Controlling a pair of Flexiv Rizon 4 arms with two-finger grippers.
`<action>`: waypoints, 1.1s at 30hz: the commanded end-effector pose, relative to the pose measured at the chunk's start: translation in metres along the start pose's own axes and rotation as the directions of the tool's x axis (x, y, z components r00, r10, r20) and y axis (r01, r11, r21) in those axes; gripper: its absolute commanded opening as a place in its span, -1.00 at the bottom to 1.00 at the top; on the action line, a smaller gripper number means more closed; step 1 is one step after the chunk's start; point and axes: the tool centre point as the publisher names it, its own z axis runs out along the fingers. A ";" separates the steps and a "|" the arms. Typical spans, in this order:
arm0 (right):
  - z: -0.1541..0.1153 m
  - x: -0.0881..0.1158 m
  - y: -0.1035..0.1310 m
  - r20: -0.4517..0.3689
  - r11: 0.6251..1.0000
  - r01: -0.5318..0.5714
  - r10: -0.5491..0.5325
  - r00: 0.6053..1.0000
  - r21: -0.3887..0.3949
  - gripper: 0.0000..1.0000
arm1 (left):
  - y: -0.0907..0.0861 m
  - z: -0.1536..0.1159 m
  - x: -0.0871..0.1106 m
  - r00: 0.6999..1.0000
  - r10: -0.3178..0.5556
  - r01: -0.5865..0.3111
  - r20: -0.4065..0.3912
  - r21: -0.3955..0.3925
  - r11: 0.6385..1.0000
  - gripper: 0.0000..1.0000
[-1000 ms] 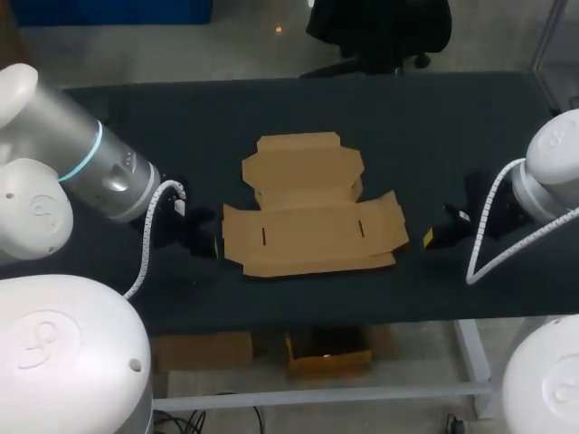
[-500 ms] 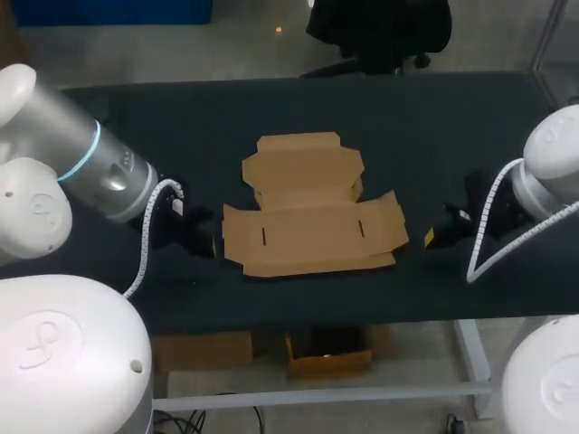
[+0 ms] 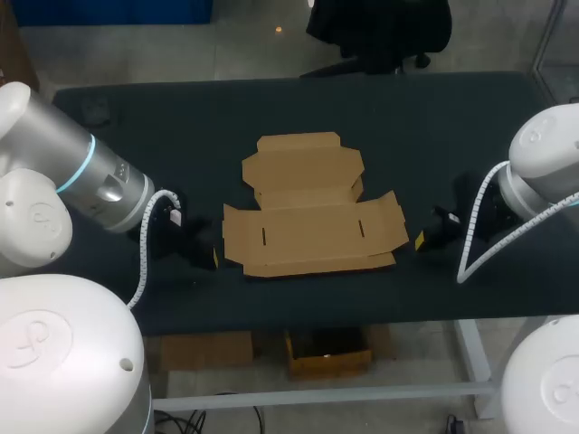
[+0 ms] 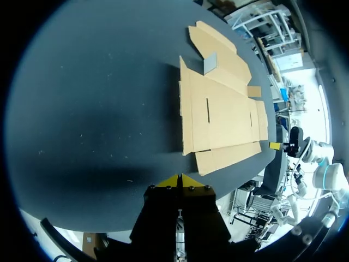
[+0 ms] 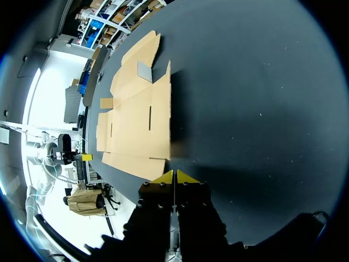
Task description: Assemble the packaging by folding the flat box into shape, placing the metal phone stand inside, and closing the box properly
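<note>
Both jaws crept inward along the flat box's (image 3: pixel 312 237) long axis.

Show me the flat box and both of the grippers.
flat box (image 3: pixel 312 235), head view, middle panel between the slots.
left gripper (image 4: pixel 180 180), left wrist view, where its yellow tips meet.
right gripper (image 5: pixel 174 177), right wrist view, where its yellow tips meet.

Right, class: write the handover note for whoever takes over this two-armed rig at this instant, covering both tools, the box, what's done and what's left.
Left tool: shut, empty, on the dark table side just off the left edge of the flat brown cardboard box.
Right tool: shut, empty, just off its right edge.
Box: unfolded, mid-table. A small grey metal piece, probably the phone stand, stands by its far flap.
Done: nothing.
Left: fold, load the stand, close.
</note>
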 end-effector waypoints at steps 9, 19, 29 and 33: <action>0.016 -0.004 0.000 -0.037 1.000 0.005 -0.004 0.999 0.022 -1.00 | -0.004 0.022 -0.004 1.000 0.002 -0.004 -0.030 -0.046 0.999 -1.00; 0.026 -0.003 -0.003 -0.057 0.999 0.008 -0.006 0.998 0.033 -1.00 | 0.001 0.030 -0.003 0.999 0.009 -0.012 -0.048 -0.070 0.997 -1.00; 0.030 -0.005 -0.007 -0.077 0.999 0.011 -0.008 0.997 0.041 -1.00 | 0.004 0.037 -0.001 0.998 0.010 -0.015 -0.061 -0.090 0.996 -1.00; 0.033 -0.007 -0.008 -0.086 0.999 0.013 -0.009 0.996 0.044 -1.00 | 0.006 0.039 0.000 0.998 0.015 -0.022 -0.067 -0.099 0.995 -1.00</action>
